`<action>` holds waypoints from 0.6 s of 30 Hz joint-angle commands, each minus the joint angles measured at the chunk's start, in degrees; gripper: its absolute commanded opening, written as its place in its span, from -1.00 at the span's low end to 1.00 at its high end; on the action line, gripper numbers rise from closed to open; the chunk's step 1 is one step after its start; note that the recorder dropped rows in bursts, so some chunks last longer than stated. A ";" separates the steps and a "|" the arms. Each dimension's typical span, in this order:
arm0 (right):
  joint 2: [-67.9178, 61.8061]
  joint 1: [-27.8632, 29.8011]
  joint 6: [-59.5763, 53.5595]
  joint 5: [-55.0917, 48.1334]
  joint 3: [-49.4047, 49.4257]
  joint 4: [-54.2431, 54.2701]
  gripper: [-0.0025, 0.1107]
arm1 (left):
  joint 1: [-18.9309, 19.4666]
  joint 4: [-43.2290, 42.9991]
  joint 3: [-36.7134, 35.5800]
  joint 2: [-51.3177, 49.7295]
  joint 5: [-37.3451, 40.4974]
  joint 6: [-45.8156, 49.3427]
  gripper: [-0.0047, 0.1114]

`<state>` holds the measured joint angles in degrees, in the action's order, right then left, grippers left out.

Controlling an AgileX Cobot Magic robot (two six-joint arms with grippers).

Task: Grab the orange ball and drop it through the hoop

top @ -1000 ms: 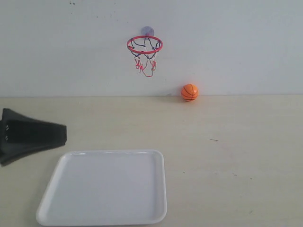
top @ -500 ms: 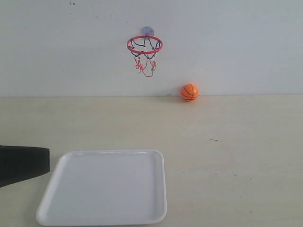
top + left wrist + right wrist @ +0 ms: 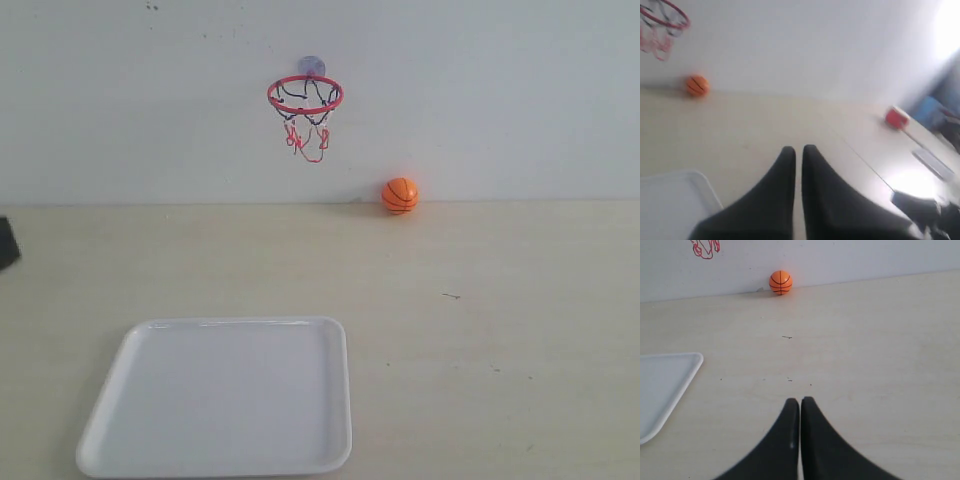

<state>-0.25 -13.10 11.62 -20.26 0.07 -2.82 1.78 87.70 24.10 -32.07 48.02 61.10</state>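
The orange ball (image 3: 400,195) rests on the table against the back wall, right of the hoop; it also shows in the left wrist view as the ball (image 3: 697,85) and in the right wrist view as the ball (image 3: 780,282). The hoop (image 3: 305,96), with red ring and black-and-red net, hangs on the wall from its round suction cup (image 3: 311,66). My left gripper (image 3: 798,148) is shut and holds nothing; only a dark sliver of it (image 3: 6,243) shows at the exterior view's left edge. My right gripper (image 3: 800,401) is shut and empty, well short of the ball.
A white tray (image 3: 222,396) lies on the wooden table at the front left, below the hoop. A small red object (image 3: 896,118) sits at the far right side in the left wrist view.
The left gripper has pulled back to the left, almost out of the exterior view. Ball, hoop and tray have not moved.
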 commanded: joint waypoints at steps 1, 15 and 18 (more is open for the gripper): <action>0.25 -0.13 -0.19 0.71 -0.07 -0.42 -0.96 | -1.36 7.75 -2.41 7.31 -16.61 -2.78 -0.85; 0.25 -0.13 -0.19 0.71 -0.07 -0.42 -0.96 | -1.36 12.25 -3.11 19.66 -19.24 -13.45 -0.85; 0.25 -0.13 -0.19 0.32 -0.07 -0.48 -0.96 | -1.36 -7.74 -3.11 19.66 -20.94 -14.66 -0.85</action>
<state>-0.25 -13.10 11.62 -20.26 0.07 -2.82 0.68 93.36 21.24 -12.78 28.05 49.08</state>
